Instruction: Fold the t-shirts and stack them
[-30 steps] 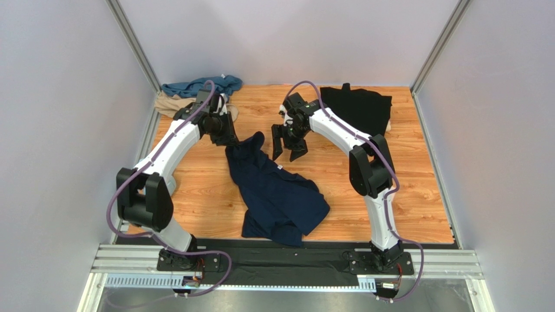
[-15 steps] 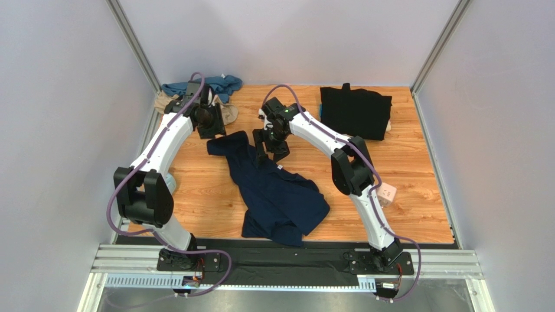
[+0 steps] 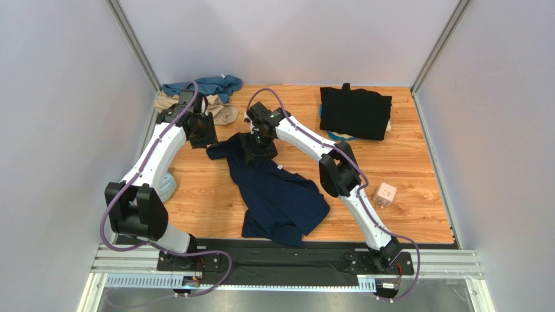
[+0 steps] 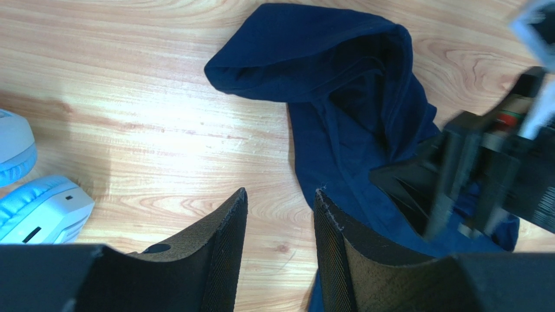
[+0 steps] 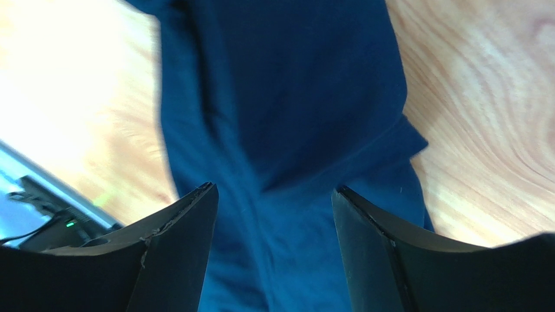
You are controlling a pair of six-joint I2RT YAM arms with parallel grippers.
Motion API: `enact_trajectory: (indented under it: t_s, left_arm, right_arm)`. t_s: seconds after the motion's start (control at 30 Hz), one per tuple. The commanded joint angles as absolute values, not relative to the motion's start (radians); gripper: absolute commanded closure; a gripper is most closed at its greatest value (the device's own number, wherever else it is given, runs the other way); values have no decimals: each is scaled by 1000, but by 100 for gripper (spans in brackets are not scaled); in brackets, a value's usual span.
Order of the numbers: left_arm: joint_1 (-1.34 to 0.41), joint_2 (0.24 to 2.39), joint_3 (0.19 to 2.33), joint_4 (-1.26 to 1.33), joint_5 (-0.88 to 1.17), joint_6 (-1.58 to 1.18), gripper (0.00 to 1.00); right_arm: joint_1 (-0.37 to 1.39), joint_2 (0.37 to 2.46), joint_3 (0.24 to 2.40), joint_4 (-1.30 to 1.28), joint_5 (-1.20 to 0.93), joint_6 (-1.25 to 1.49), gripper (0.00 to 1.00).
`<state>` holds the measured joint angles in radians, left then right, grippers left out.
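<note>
Top external, navy shirt [image 3: 277,195] running far-left to near-right, right gripper [image 3: 255,151] hovering wide apart, empty, over its far end, left gripper [image 3: 203,135] just beside, narrowly parted, empty.

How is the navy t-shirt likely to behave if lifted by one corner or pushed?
Probably floppy: the navy t-shirt lies crumpled with folds, so it would likely sag from one grip point. Pushed, it would probably bunch on the wooden table rather than slide whole.

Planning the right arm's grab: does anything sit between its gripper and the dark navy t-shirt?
Nothing visible does. The right gripper hangs open directly over the dark navy blue cloth t-shirt, with only that fabric showing below it.
</note>
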<state>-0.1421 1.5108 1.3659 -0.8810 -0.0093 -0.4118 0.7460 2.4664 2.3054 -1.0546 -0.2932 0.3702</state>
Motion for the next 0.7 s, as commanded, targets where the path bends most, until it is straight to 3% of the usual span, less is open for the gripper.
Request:
enact_trajectory:
  t_s: [0.0,0.17,0.23,0.27,0.37,0.43,0.47,0.67]
  left_arm:
    - [-138,1462,1351,-897,-8,-396,51]
    - [-138,1453,1321,-885,20,-399,52]
    - [-138,1454,1319,-885,37,-396,52]
    - [-138,1457,1321,-888,43,-394,52]
    - [-138,1462,1318,-884,61,-396,52]
    - [-138,1462,1312,-873,74,-394,52]
    - [-138,1462,1310,-870,75,-393,52]
    - [-138,1460,1295,-865,66,-400,52]
  right_arm:
    - [753,2507,2336,-1071,-253,365,30]
    - [753,2525,2348,-1066,-200,364,31]
    - [752,2539,2364,-1066,-187,365,40]
    - [753,2542,2365,-1066,-189,364,58]
    - [753,2536,2368,-1066,-192,359,84]
    - [752,2516,2353,-1066,-193,353,86]
    - [752,2505,2347,-1066,-193,348,98]
    - [742,2410,2316,-1074,-172,316,100]
